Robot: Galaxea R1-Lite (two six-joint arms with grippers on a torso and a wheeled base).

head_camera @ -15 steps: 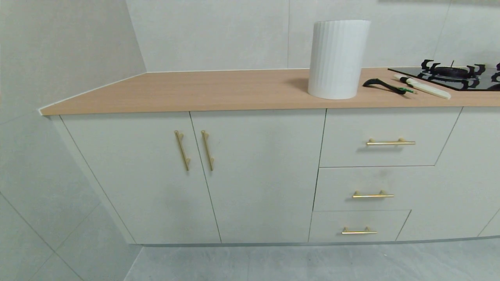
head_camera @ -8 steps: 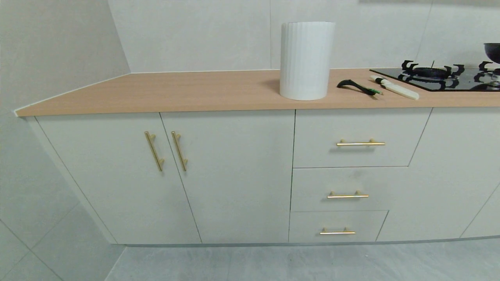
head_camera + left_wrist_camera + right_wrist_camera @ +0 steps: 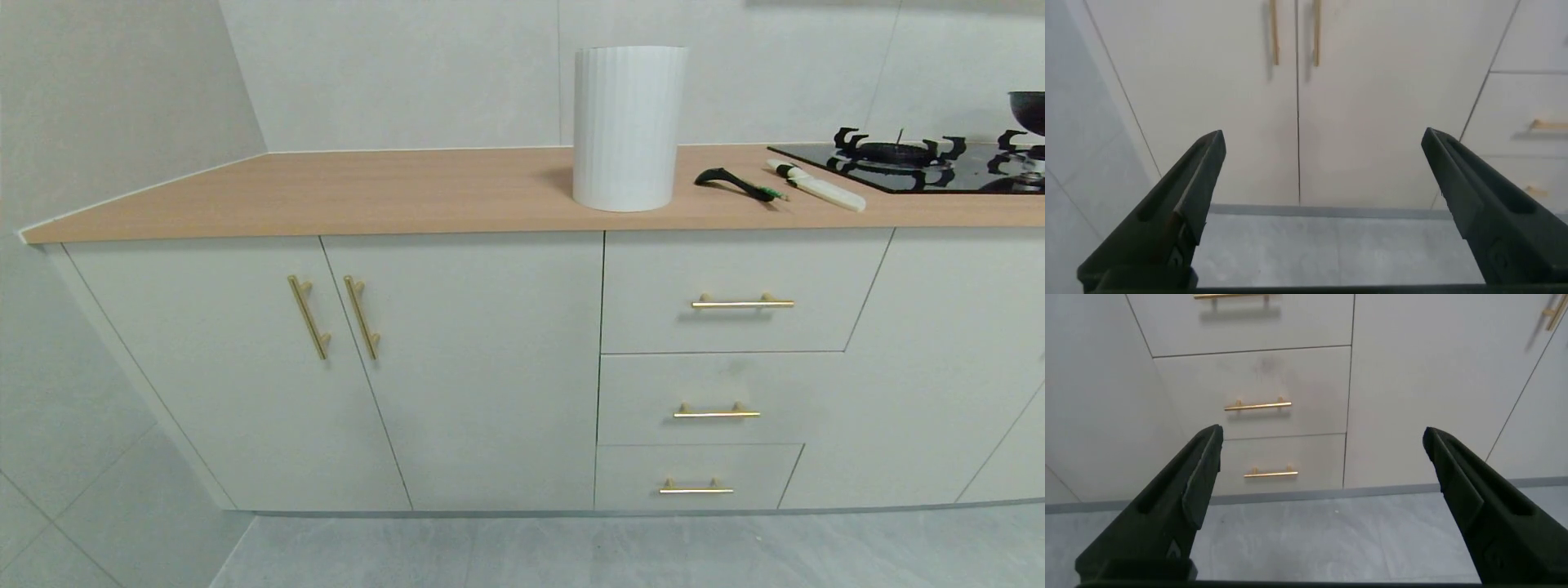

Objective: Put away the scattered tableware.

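Left gripper (image 3: 1323, 140) and right gripper (image 3: 1323, 438) hang low, jaws spread. Black ladle (image 3: 729, 180) and cream knife (image 3: 816, 184) lie on the countertop (image 3: 367, 192) beside the ribbed canister (image 3: 625, 126); best roll closer before raising an arm.

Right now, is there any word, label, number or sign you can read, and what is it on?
No text can be read.
The canister, the drawers and the doors are plain.
The black utensil, the knife and the hob show no marks large enough to read.
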